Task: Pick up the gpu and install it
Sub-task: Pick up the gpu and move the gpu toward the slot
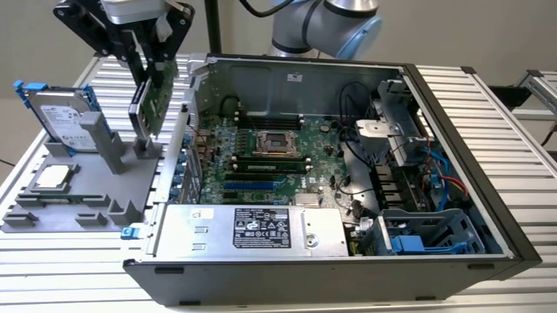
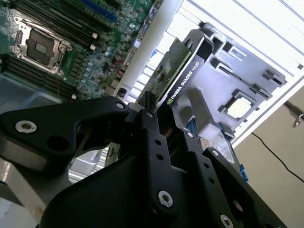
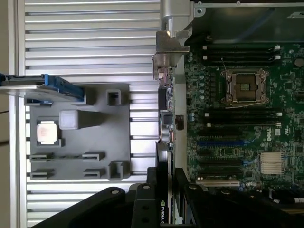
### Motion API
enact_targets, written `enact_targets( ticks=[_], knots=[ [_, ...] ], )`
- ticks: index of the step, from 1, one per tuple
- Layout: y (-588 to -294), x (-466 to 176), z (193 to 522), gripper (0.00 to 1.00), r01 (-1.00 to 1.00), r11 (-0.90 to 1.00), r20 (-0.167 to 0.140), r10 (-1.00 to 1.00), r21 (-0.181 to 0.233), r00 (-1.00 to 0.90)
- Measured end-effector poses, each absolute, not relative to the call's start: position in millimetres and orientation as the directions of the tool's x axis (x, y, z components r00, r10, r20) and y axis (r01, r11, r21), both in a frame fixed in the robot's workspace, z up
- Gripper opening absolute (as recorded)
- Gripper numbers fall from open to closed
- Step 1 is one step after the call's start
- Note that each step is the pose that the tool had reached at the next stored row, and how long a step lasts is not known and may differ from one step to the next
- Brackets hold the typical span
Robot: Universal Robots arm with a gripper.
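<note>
My gripper (image 1: 148, 78) is shut on the gpu (image 1: 150, 104), a thin card with a green board on one face and black on the other. It hangs tilted just above the grey fixture (image 1: 70, 218), close to the open case's side wall (image 1: 180, 130). In the second wrist view the gpu (image 2: 183, 71) sticks out past the black fingers (image 2: 152, 137). In the first wrist view the gpu (image 3: 164, 159) is edge-on between the fixture (image 3: 78, 156) and the motherboard (image 3: 237, 123). The motherboard (image 1: 261, 166) lies inside the case, with a blue slot (image 1: 248, 186).
A silver hard drive with blue tabs (image 1: 61, 117) stands upright in the fixture, and a square silver processor chip (image 1: 54, 175) lies flat on it. The case holds a power supply (image 1: 252, 228), cables and a drive cage (image 1: 426, 235). The arm's base (image 1: 327, 26) stands behind the case.
</note>
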State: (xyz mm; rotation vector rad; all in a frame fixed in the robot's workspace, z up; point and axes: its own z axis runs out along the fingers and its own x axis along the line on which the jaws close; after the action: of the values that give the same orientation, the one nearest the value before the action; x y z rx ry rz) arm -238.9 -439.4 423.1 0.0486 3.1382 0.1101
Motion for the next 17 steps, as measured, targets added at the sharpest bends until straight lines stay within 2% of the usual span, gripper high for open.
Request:
enact_targets(
  ticks=[17],
  knots=[
    [-439.4,-199.0,423.2,0.0,0.031,0.997,0.003,0.031,0.07,-1.0]
  ],
)
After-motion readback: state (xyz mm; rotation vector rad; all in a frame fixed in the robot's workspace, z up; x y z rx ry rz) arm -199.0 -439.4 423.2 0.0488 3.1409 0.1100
